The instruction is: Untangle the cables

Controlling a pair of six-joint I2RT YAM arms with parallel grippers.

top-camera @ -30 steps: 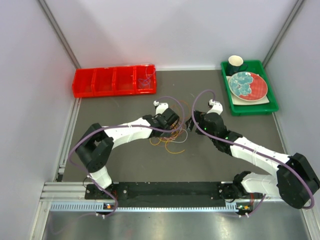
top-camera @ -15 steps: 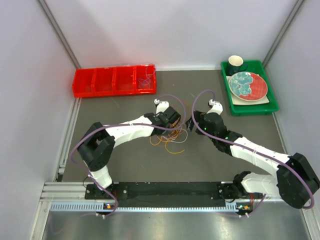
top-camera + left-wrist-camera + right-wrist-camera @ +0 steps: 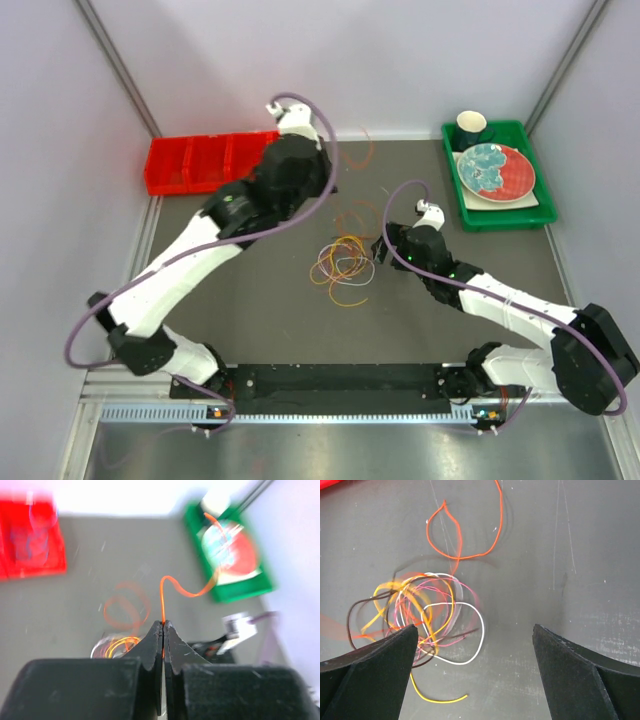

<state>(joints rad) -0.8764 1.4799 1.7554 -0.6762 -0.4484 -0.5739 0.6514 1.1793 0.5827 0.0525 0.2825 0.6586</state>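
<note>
Pinching an orange cable [image 3: 162, 597] between its tips, the left claw [image 3: 163, 625] is pressed together on the thin wire. The wire rises from the jaws and curls off toward the upper right of the blurred left wrist view. From above, the left arm reaches high over the tabletop [image 3: 250, 320] toward the upper middle of the frame, with a short arc of the same wire showing just right of it. The arm partly covers a red bin [image 3: 190, 165] at the upper left. The cable's lower loop shows in the right wrist view at upper centre, just above the tangle; whether it rests on the surface cannot be told. The remaining cables [image 3: 340, 262], yellow, white, pink and dark strands, lie in a loose heap at the middle of the tabletop. In the right wrist view they sit left of centre, close to that claw's left finger. The right claw [image 3: 474, 630] is spread wide and holds nothing, low beside the heap's right edge. A green tray [image 3: 500, 216] with a plate [image 3: 495, 170] and a cup [image 3: 471, 125] sits at the upper right.
</note>
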